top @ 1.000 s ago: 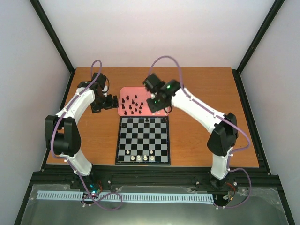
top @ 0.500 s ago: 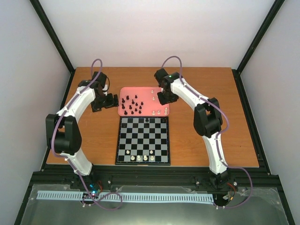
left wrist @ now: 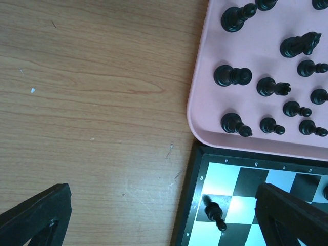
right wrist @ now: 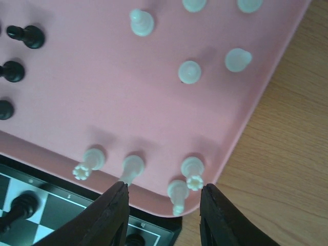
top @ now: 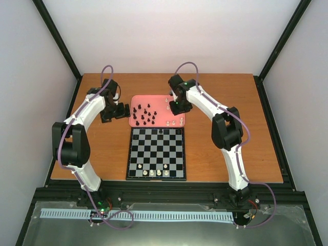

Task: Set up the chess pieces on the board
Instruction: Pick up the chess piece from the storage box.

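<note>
**Pickup from tray judged not yet done**

On the counter, the board is barely filled: four white pieces on its near row. Most chess pieces are kept on the pink tray beyond. The right tool is held apart and empty above the cream pieces at the tray's corner. The left tool is spread wide. Descent onto one piece is judged necessary.

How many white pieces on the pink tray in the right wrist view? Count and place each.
9 white pieces: four along the tray's near edge, two mid-tray, one farther left, two cut at the picture's top. Others may lie outside view.
</note>
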`<state>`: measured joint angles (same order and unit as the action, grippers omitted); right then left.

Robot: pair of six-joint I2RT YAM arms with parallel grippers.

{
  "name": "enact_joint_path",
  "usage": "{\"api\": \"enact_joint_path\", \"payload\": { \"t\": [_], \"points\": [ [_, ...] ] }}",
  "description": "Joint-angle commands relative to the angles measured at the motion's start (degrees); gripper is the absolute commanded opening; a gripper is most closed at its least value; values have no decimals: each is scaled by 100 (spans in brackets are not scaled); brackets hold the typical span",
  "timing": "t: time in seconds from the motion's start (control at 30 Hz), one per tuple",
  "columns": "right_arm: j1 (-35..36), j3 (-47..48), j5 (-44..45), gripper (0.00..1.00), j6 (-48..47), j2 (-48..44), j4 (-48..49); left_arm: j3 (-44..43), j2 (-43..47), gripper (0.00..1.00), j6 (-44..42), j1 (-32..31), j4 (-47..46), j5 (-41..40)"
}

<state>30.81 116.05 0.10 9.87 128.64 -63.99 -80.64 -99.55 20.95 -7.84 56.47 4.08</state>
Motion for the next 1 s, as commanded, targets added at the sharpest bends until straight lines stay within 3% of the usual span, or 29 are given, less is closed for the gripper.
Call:
{"api": "enact_joint_path", "payload": {
  "t": [0.0,0.97],
  "points": [
    [90,-34,-506,39,-29,-111,235,-226,-11,100,-49,-17,-110,-48],
    [316,237,-256,37,111,688,-232,-250,-317,100,-48,-16,-129,14]
  ]
}}
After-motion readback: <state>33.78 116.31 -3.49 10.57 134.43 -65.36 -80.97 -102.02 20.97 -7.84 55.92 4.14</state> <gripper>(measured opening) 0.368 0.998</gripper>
